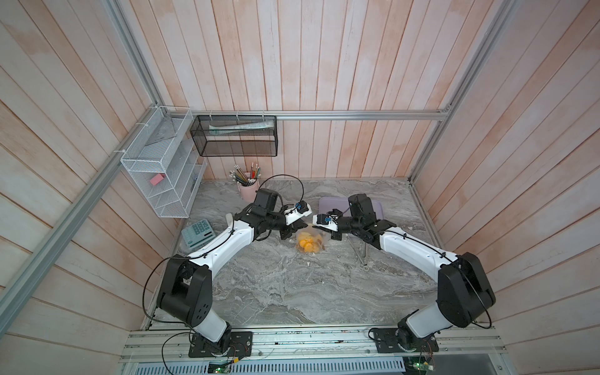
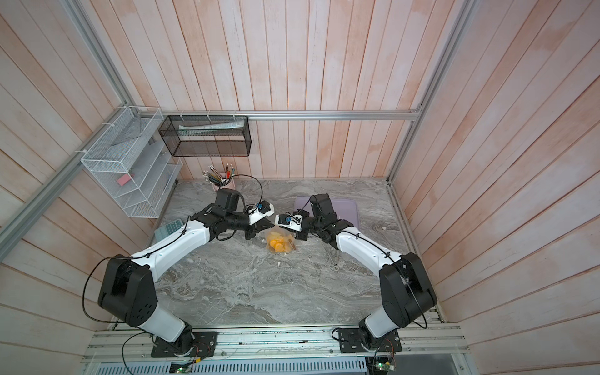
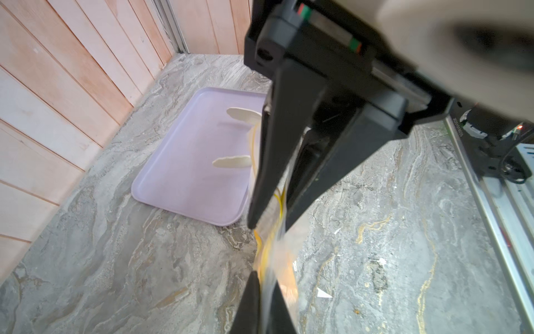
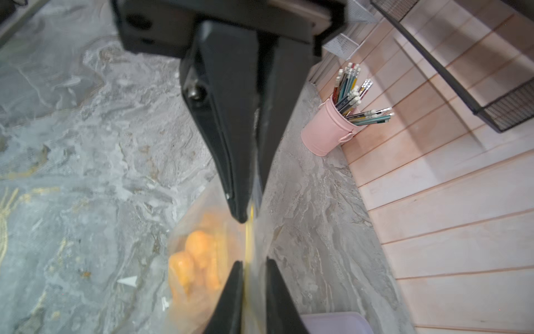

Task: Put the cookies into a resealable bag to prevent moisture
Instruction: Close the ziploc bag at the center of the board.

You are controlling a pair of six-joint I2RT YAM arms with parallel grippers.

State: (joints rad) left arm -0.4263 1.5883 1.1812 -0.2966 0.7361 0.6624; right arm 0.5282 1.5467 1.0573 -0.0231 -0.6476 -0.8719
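Jaws of the right gripper (image 4: 248,215) were closing on the yellow strip of the one resealable bag (image 1: 312,234). Those of the left gripper (image 3: 270,225) stood narrow around the same strip; whether they pinched it, I cannot tell. The bag was at the middle of the counter (image 1: 292,285) and held the cookies (image 1: 306,245), several orange ones, too blurred to count.

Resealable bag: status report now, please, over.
Right gripper closing on seal of resealable bag. Left gripper around seal, grip unclear. Cookies inside. Nothing blocking.

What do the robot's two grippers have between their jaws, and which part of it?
Both the left gripper and right gripper have their jaws around the resealable bag's yellow seal strip at the top; the cookies sit inside it.
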